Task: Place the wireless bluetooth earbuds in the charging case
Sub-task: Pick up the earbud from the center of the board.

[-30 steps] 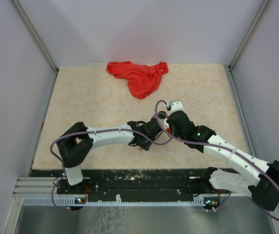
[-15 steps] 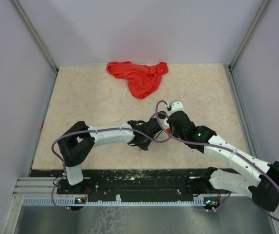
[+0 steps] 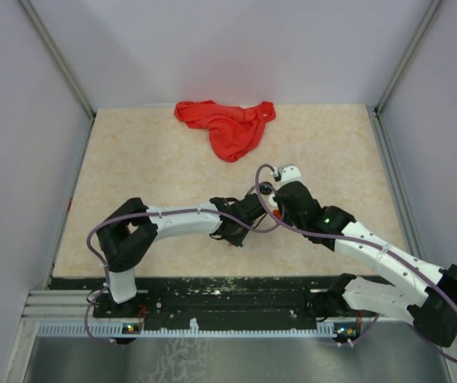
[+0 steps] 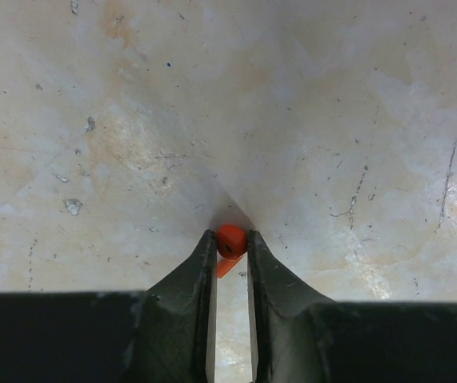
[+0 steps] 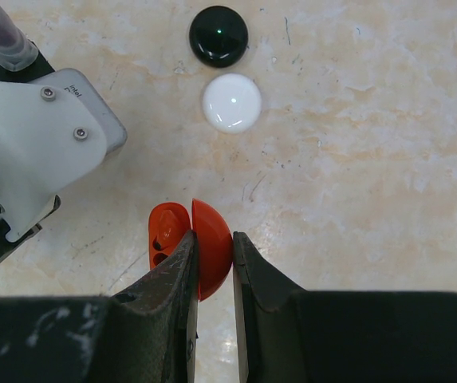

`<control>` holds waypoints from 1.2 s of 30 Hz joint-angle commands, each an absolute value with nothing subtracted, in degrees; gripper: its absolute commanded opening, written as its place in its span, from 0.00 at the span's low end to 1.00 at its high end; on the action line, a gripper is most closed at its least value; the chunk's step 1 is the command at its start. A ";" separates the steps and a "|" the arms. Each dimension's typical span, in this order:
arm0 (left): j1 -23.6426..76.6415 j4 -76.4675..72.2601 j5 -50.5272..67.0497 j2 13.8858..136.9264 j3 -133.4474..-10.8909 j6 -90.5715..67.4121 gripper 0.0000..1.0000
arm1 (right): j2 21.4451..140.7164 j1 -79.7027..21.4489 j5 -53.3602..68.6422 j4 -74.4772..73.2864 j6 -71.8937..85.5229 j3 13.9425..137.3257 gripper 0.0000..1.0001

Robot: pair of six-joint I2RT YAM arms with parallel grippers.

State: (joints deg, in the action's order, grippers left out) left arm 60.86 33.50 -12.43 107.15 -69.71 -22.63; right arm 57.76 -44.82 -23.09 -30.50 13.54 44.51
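Now, red case (image 5: pixel 204 239) hinged open and clamped by right gripper (image 5: pixel 214 243) (its hollows too dark to read), black case (image 5: pixel 218 36) and white case (image 5: pixel 232 103) shut just beyond red case, red earbud (image 4: pixel 230 238) pinched at left gripper (image 4: pixel 230 243) tips, near red case.

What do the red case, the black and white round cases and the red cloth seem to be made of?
Red case: probably hard plastic, smooth, with a soft sheen on its dome. Black case and white case: likely the same plastic, glossier; each shows a bright reflection spot. Red cloth: soft matte fabric, lying in folds.
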 commanded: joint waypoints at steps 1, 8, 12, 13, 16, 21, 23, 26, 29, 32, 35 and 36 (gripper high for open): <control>59.90 36.65 -13.26 109.21 -68.39 -24.21 0.17 | 55.54 -44.83 -22.35 -26.17 12.96 45.64 0.09; 56.94 27.36 -14.17 98.31 -62.52 -22.76 0.10 | 56.43 -44.82 -20.16 -24.03 13.36 45.26 0.08; 53.89 19.90 -13.69 91.01 -56.68 -21.28 0.09 | 57.48 -44.74 -18.59 -22.82 13.36 45.68 0.09; 53.05 17.82 -13.02 89.16 -55.32 -20.70 0.09 | 57.80 -44.74 -18.15 -22.47 13.36 45.85 0.09; 50.92 10.80 -9.66 83.16 -51.07 -18.50 0.08 | 58.79 -44.74 -16.79 -21.67 13.49 46.20 0.08; 47.83 -5.35 -0.61 72.85 -42.81 -15.59 0.06 | 59.63 -44.67 -13.03 -19.35 13.99 46.17 0.08; 47.41 -12.70 3.22 69.01 -39.24 -13.77 0.05 | 59.32 -44.65 -10.94 -17.74 13.81 45.75 0.08; 47.16 -22.37 8.81 63.95 -34.98 -11.94 0.06 | 58.86 -44.65 -8.43 -16.12 13.15 45.67 0.08; 47.08 -30.57 14.07 60.06 -31.96 -10.58 0.05 | 58.46 -44.65 -5.98 -15.09 12.14 45.86 0.08; 46.99 -35.88 19.38 58.95 -30.96 -9.99 0.02 | 58.14 -44.65 -3.06 -14.02 11.55 46.05 0.08; 46.98 -40.33 24.00 59.33 -30.78 -9.97 0.02 | 57.81 -44.65 -0.26 -12.58 11.23 46.36 0.08; 47.02 -42.04 25.68 59.71 -30.64 -9.78 0.02 | 57.69 -44.65 0.68 -12.19 10.98 46.47 0.08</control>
